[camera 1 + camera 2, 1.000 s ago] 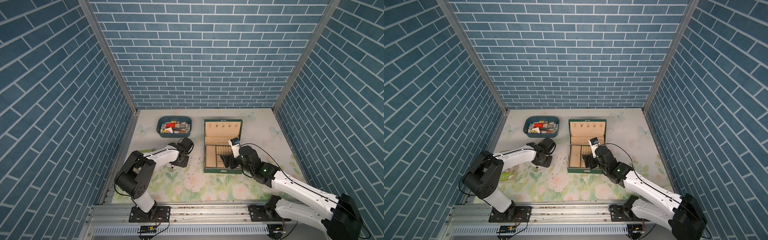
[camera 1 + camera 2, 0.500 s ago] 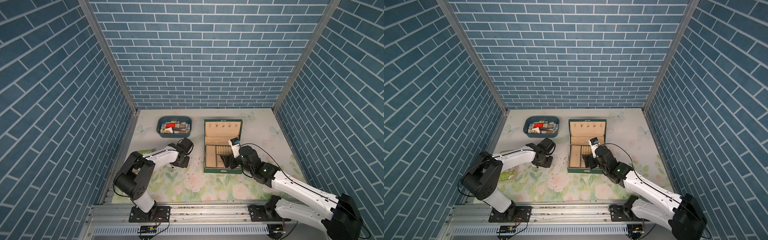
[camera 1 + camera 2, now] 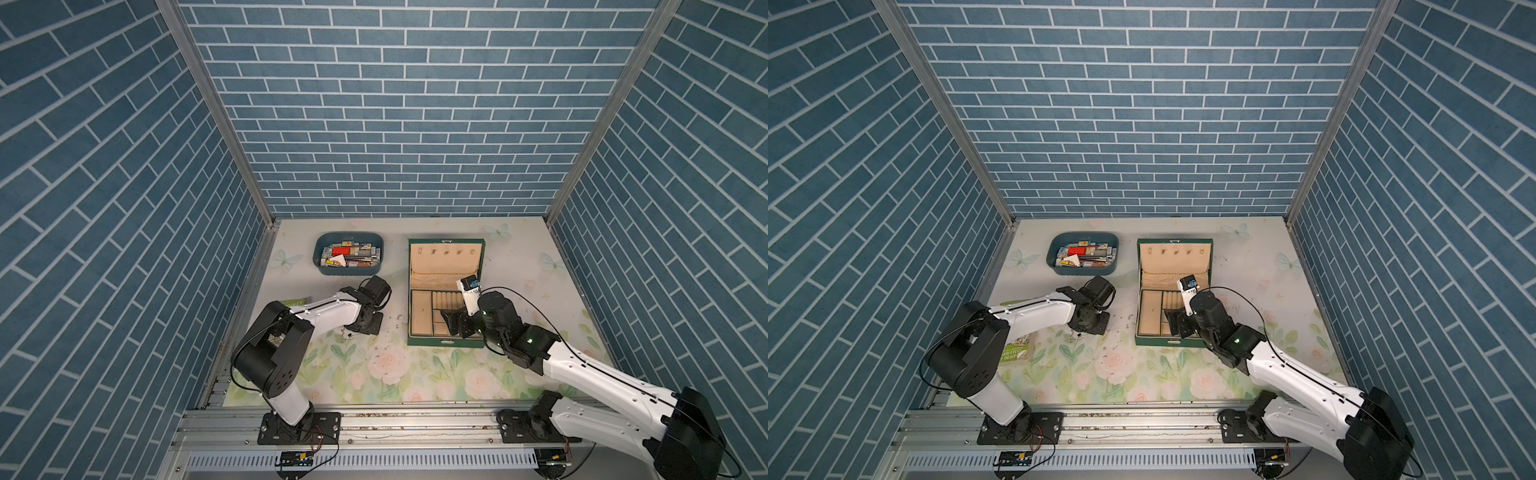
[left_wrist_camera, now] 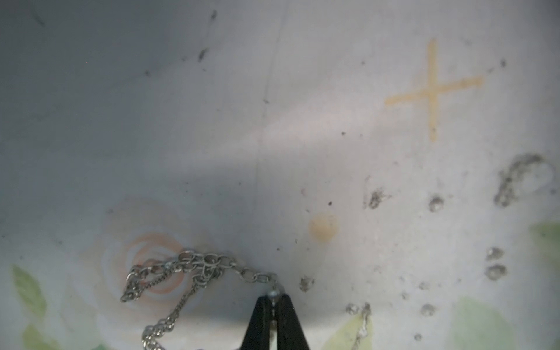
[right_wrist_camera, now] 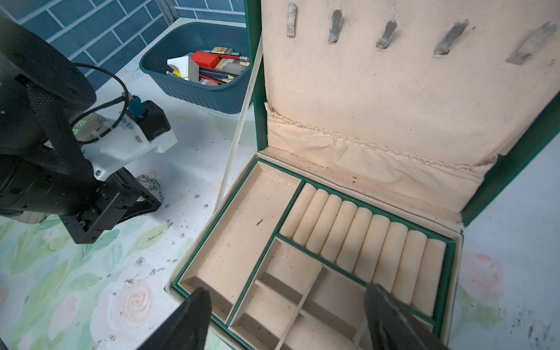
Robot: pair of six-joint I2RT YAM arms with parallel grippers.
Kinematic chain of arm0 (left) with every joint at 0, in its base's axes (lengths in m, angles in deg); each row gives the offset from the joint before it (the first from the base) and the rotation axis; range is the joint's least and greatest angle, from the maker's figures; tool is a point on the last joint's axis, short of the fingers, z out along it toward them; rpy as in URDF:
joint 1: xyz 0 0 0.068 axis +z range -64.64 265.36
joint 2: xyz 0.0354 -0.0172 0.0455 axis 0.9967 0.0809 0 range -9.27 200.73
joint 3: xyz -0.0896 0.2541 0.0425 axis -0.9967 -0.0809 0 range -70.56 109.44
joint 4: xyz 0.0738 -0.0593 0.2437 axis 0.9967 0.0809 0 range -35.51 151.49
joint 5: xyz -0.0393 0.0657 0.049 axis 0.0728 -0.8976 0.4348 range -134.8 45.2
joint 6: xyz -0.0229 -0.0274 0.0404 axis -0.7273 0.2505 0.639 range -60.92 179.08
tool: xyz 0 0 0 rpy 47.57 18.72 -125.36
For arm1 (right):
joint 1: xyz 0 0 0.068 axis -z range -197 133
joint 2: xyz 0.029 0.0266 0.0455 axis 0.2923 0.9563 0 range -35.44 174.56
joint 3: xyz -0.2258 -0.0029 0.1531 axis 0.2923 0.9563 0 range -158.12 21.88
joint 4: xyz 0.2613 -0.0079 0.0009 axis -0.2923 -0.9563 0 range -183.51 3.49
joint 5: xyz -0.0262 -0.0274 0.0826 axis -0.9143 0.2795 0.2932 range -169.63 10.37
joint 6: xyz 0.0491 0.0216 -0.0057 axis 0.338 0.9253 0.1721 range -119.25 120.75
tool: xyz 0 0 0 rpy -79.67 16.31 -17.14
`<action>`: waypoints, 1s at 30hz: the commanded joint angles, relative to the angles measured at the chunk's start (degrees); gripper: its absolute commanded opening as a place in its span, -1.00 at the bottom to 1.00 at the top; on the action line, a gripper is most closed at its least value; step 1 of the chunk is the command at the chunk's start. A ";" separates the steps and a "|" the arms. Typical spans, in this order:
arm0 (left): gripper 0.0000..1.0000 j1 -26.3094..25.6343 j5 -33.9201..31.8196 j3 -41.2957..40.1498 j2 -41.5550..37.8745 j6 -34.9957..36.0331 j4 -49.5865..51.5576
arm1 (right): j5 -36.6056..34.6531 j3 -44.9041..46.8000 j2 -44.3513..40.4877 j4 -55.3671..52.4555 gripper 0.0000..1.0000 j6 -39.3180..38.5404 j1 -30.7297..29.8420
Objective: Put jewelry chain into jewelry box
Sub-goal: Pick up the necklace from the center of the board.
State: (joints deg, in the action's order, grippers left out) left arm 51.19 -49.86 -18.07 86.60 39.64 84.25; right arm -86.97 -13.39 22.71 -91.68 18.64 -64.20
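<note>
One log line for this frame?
left gripper: shut on jewelry chain, rest lying on mat | right gripper: open, over jewelry box | lid open, chain not inside

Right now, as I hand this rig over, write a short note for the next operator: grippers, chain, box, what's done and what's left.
Left gripper: shut on one end of the jewelry chain; the rest lies on the floral mat.
Right gripper: open, empty, over the front of the jewelry box.
Done: lid up, visible compartments empty, chain pinched.
Left: lift the chain, carry it over, release it in a compartment.
</note>
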 commanded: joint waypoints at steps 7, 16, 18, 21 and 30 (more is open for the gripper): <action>-1.00 0.17 0.61 -2.58 0.39 -1.29 1.55 | -1.01 -1.05 -1.38 -0.34 0.68 -1.37 -0.17; -1.00 0.21 0.82 3.47 -10.93 -2.36 3.83 | -1.02 -1.04 -2.60 0.98 0.68 -1.37 -0.19; -1.00 0.22 0.42 4.70 -12.22 -2.36 4.71 | -0.89 -0.95 -2.68 1.24 0.68 -1.37 -0.21; -1.00 -0.03 0.42 7.17 -15.65 -2.39 5.35 | -0.01 -0.26 -3.45 3.12 0.68 -1.50 -0.25; -1.00 -1.84 2.64 14.62 -24.67 -0.24 3.68 | 7.59 4.75 -8.19 17.40 0.68 -3.49 -0.21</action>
State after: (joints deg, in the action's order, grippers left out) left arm 50.03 -48.22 -5.32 63.52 38.13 87.94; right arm -82.68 -10.13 15.82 -81.37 17.31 -64.20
